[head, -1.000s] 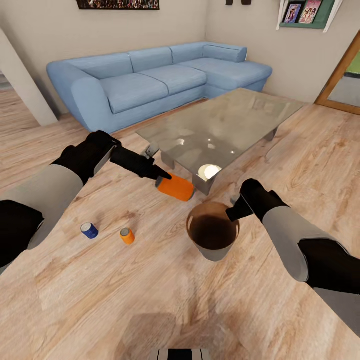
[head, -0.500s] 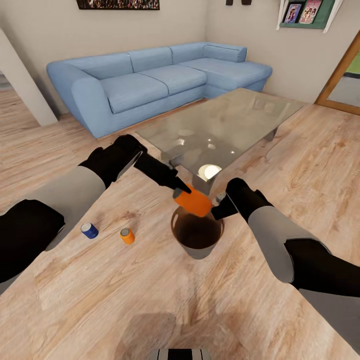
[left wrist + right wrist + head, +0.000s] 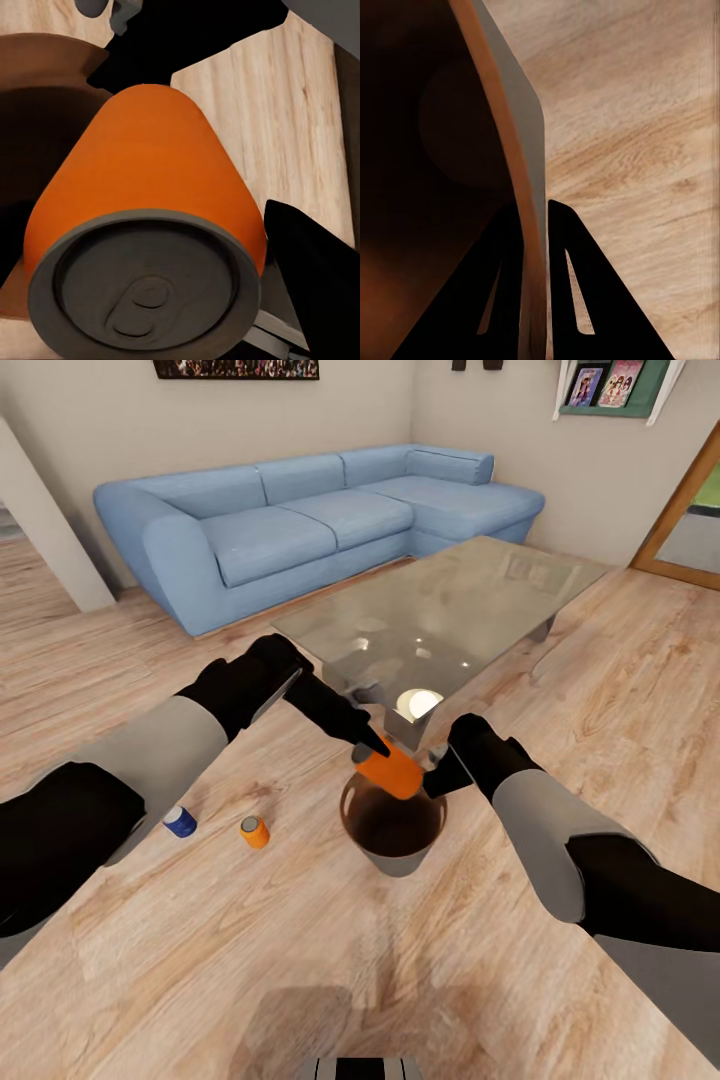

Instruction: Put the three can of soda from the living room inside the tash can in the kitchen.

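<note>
While the left gripper (image 3: 378, 752) clamps a smooth orange can (image 3: 392, 770) above the tapered bin's (image 3: 392, 840) 12 o'clock rim, the right gripper (image 3: 534, 217) pinches its thin wall.

Floor (image 3: 600, 690): light wood planks, visible grain, low satin sheen. Sofa (image 3: 300, 520): light-blue woven cloth, matt, soft-looking. Low surface (image 3: 450, 600): glass top, glossy, catching pale reflections, on a dull grey frame. Held orange can (image 3: 392, 770): smooth painted metal, satin rather than shiny; in the left wrist view its end (image 3: 150, 296) is dull grey metal with a pressed tab. Trash can (image 3: 395, 857): outside pale grey, matt, plastic-looking; inside (image 3: 427, 150) glossy orange-brown, thin smooth wall. Left claw (image 3: 372, 745) and right claw (image 3: 438, 778): matt black, hard, unreflective. Forearm shells (image 3: 160, 745): smooth pale grey, slight sheen. Walls (image 3: 90, 420): flat beige paint.
</note>
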`<state>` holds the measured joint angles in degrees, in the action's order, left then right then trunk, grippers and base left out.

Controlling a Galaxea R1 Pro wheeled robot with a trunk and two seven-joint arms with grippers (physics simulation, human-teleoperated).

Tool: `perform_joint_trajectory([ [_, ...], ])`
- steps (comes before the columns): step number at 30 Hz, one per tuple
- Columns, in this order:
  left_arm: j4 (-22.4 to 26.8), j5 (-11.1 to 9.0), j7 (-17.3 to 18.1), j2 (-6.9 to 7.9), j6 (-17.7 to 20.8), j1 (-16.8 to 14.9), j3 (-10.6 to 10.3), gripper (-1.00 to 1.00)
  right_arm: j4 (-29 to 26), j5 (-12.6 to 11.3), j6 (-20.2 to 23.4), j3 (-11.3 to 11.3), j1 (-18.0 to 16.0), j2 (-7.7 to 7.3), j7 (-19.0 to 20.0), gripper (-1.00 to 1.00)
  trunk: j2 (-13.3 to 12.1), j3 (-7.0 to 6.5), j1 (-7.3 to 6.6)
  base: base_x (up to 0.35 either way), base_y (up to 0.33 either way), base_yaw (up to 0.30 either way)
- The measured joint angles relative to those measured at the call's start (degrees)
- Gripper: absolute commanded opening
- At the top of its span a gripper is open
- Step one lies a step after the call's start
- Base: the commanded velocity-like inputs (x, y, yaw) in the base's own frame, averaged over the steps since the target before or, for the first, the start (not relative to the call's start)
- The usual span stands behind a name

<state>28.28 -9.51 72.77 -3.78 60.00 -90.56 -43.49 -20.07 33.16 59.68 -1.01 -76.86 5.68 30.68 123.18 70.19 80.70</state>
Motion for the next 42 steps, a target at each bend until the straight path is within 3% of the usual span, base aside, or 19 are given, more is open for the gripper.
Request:
perform_joint_trajectory([
  [12, 0.2, -0.1, -5.5, -1.50, 0.0, 1.0, -0.6, -1.00, 0.0, -0.5, 0.1, 0.1, -0.1, 0.86, 0.0, -1.00, 0.0, 0.00, 0.00, 0.000, 0.000, 0.000],
  [14, 0.2, 0.1, -6.0, -1.65, -0.1, 1.5, -2.0, -1.00, 0.0, -0.4, 0.1, 0.1, -0.1, 0.94, 0.0, -1.00, 0.0, 0.00, 0.00, 0.000, 0.000, 0.000],
  [15, 0.2, 0.1, -6.3, -1.78, -0.1, 2.3, -4.5, -1.00, 0.0, -0.1, 0.0, 0.1, -0.2, 1.03, -0.1, -1.00, 0.0, 0.01, 0.01, 0.000, 0.000, 0.000],
  [21, 0.6, 0.0, -6.7, -2.45, 0.0, 4.7, -6.4, -1.00, 0.1, -0.5, 0.1, 0.2, -1.0, 1.34, 0.0, -1.00, 0.0, 0.00, 0.00, 0.000, 0.000, 0.000],
  [30, 1.0, 7.8, -6.8, -2.66, -0.4, 8.3, -6.7, -1.00, 0.8, 0.1, 0.0, -0.1, -1.9, 1.86, 0.0, -1.00, 0.0, 0.00, 0.00, 0.000, 0.000, 0.000],
  [33, 1.0, 8.5, -8.5, -2.68, -0.5, 8.8, -6.7, -1.00, 1.2, -0.1, 0.1, 0.0, -2.5, 2.15, 0.0, -1.00, 0.0, 0.00, 0.00, 0.000, 0.000, 0.000],
  [37, 1.1, 7.8, -11.2, -2.76, -0.3, 9.0, -6.6, -1.00, 0.7, 0.1, 0.0, 0.7, -2.7, 2.35, -0.1, -1.00, 0.0, 0.00, 0.00, 0.000, 0.000, 0.000],
  [42, 1.3, 8.7, -12.8, -3.71, -0.7, 9.0, -6.8, -1.00, 0.4, 1.1, -0.1, 1.8, -3.0, 3.52, -0.1, -1.00, 0.0, 0.00, 0.00, 0.000, 0.000, 0.000],
])
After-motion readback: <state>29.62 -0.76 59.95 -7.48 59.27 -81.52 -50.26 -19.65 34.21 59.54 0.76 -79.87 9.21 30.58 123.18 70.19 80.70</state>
